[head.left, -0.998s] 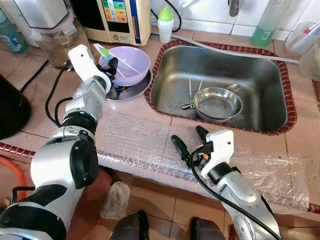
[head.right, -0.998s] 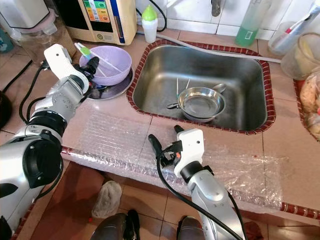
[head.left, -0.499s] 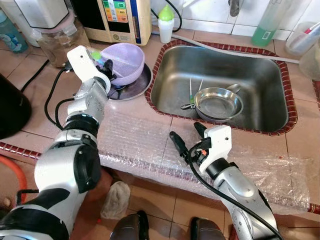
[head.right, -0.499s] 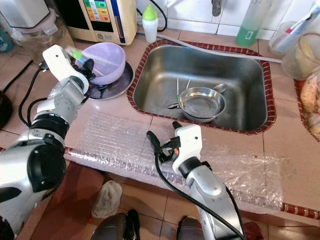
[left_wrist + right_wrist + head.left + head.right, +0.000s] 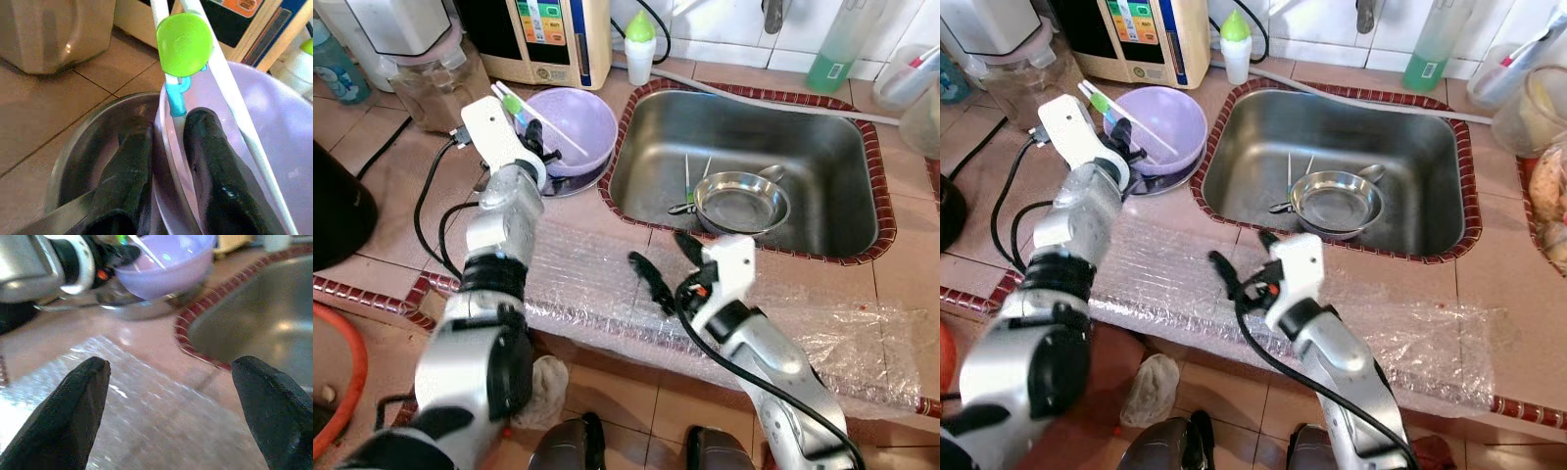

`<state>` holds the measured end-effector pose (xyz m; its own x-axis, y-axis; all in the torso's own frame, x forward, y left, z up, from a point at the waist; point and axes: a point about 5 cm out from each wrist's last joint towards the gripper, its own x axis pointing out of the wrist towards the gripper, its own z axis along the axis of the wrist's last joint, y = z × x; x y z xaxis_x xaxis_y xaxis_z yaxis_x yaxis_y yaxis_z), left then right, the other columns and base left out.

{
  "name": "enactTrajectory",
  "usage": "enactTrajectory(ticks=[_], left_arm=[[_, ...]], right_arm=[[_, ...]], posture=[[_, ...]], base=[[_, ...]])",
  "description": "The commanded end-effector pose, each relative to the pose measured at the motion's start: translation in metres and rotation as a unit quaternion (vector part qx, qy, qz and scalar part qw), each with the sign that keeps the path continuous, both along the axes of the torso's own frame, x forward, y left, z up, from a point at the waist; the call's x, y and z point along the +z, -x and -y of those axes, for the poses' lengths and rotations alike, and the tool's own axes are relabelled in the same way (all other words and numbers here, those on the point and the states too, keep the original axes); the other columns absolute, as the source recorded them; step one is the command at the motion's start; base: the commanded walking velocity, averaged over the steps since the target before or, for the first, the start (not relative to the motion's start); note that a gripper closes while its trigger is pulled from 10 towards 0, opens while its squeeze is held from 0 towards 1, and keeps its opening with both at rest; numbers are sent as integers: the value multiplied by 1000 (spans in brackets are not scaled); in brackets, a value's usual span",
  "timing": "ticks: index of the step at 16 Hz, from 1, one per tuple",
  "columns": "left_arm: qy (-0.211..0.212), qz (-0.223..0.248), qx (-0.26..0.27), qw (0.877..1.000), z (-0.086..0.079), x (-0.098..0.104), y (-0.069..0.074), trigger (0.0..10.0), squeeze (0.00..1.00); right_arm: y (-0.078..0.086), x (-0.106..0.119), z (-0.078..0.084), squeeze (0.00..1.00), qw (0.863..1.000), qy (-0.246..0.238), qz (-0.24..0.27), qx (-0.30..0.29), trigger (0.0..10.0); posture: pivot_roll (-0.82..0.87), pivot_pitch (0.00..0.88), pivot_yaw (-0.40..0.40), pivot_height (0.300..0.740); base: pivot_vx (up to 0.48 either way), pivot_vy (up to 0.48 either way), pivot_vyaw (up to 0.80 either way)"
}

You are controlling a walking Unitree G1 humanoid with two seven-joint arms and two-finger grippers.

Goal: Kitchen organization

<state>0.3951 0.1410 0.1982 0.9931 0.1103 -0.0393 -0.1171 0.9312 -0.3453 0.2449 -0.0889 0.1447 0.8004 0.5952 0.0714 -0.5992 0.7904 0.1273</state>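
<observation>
Left eye view: the robot's left hand (image 5: 530, 147) grips the near rim of one lilac plastic bowl (image 5: 576, 132), one black finger inside the wall and one outside, as the left wrist view confirms. The bowl sits on a single steel plate (image 5: 78, 161) on the tiled worktop (image 5: 382, 166), just left of the steel sink (image 5: 822, 171). Two white utensils lie across the bowl, one of them with a round green piece partway along it. The right hand (image 5: 664, 262) hovers over a sheet of clear bubble wrap (image 5: 597, 264) spread along the worktop's front edge, its two fingers spread wide and holding nothing. Inside the sink rests one shallow steel bowl (image 5: 741, 203) beside a few pieces of cutlery (image 5: 686, 181). Along the back wall stand one cream-coloured appliance with a coloured panel (image 5: 548, 34), one small white bottle with a green cap (image 5: 638, 44) and one green bottle (image 5: 832, 49). One blender jar (image 5: 426, 73) stands at the far left.
</observation>
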Motion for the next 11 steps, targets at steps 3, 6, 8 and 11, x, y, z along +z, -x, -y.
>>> enactTrajectory(ticks=[3,6,8,11], left_arm=[[-13,-30,10,999,-2,-16,8,8235,0],[-24,-13,-6,1000,1,-14,11,10000,0],[-28,-13,-6,1000,1,-14,15,10000,0],[-44,-4,-9,999,2,-11,23,10000,1000]], right_arm=[[-4,-1,1,0,1000,1,-1,4,10000],[-5,-2,-1,0,1000,1,0,6,10000],[-7,-2,-2,0,1000,0,0,7,10000],[-8,-1,-2,0,1000,0,2,8,10000]], posture=[[-81,148,77,740],[-72,138,77,740],[-70,131,78,740],[-72,127,82,740]], base=[[0,0,0],[0,0,0],[0,0,0],[0,0,0]])
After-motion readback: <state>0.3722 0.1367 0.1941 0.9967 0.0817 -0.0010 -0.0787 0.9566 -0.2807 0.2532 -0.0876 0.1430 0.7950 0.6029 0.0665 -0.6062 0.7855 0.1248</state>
